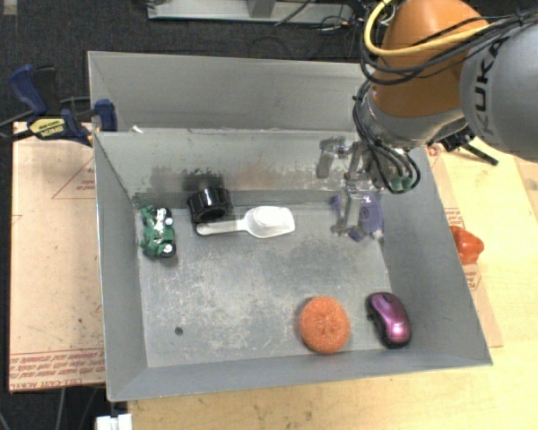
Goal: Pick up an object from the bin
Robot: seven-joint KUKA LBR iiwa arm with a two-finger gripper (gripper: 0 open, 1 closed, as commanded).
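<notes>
Two things lie nearest us, along the near wall of the grey bin [242, 294]: a round orange scrubby ball [324, 324] and, just to its right, a glossy purple computer mouse [390, 319]. The two sit close together but apart, the mouse angled toward the near right corner.

Moving farther in, we come to the left side, where a small green toy car [157, 232] rests close to the left wall. Right of it, a white plastic scoop [255, 223] lies flat with its bowl pointing right, and its handle end meets a short black cylinder [206, 200] sitting just behind it. The middle of the floor between these and the near pair is bare metal.

Over on the far right, we see the arm reaching in from the right with its orange cover up top, and the hand [351, 206] is down low in the bin near the right wall. Right at its tip is a small purple piece [369, 219], well apart from everything else. We cannot tell how far open the hand is, nor whether it actually has hold of that purple piece.
</notes>
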